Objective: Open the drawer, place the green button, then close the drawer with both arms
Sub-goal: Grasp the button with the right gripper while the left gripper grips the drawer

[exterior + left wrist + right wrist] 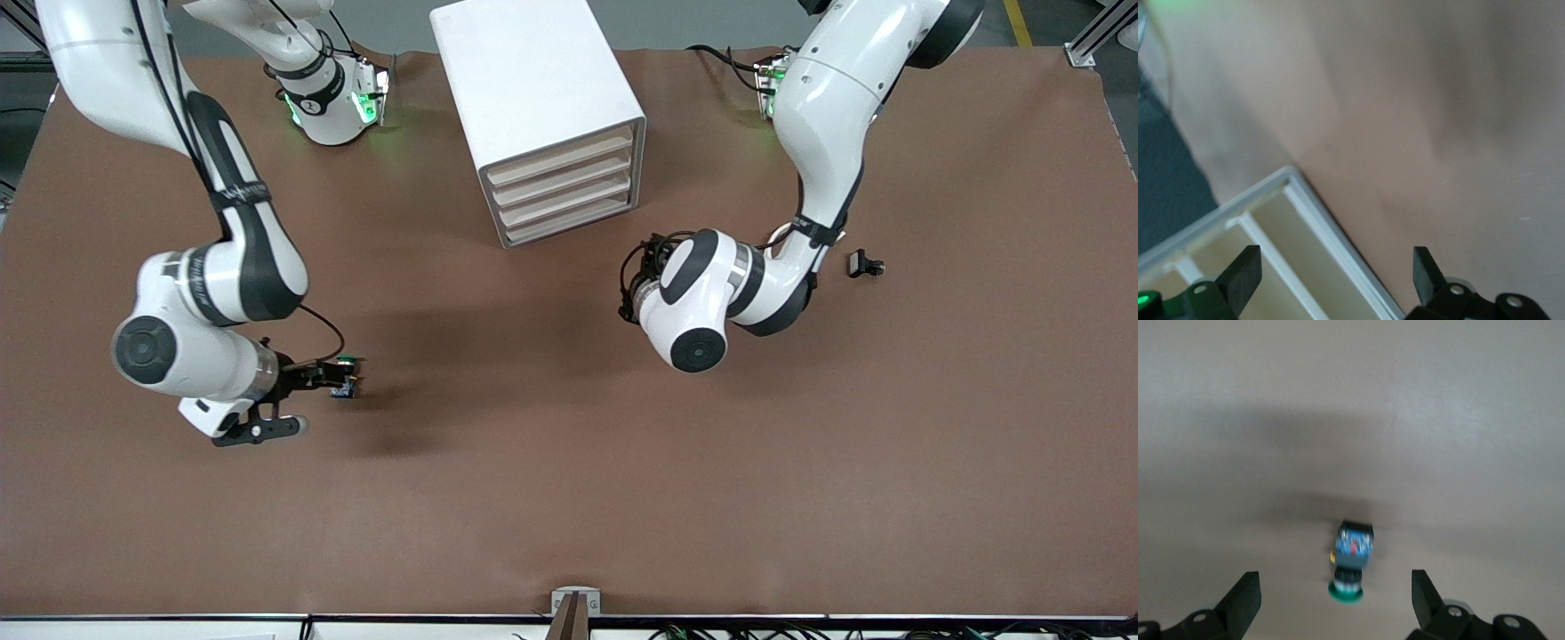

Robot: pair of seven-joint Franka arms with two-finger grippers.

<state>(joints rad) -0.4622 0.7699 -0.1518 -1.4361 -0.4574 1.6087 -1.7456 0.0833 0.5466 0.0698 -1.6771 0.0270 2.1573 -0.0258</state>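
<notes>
The tall white cabinet stands at the table's middle near the robots' bases, its four cream drawer fronts all pushed in; the drawer is third from the top. The button, green cap and blue-grey body, lies on its side on the brown mat toward the right arm's end. My right gripper is high over it and open, and the button lies between and just ahead of the fingertips, untouched. My left gripper is open and empty in front of the cabinet's lower corner. From the front, its wrist mostly hides it.
A small dark clip piece lies on the mat toward the left arm's end, beside the left forearm. Both arm bases sit on either side of the cabinet. The table's near edge carries a small bracket.
</notes>
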